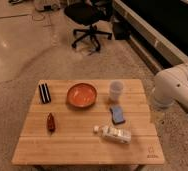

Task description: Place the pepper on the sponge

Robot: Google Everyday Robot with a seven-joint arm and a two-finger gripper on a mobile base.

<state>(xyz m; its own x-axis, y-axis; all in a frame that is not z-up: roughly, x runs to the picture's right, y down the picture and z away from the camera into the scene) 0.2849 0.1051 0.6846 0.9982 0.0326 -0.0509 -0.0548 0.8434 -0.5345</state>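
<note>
The pepper is a small dark red chili lying on the left side of the wooden table, toward the front. Right of the table's centre lies the sponge, a flat blue pad, well apart from the pepper. Only the white links of my arm show, beyond the table's right edge. The gripper is out of view, and nothing is touching the pepper or the sponge.
An orange bowl sits at the back centre, with a black striped block to its left and a translucent cup to its right. A clear bottle lies on its side in front of the sponge. An office chair stands behind the table.
</note>
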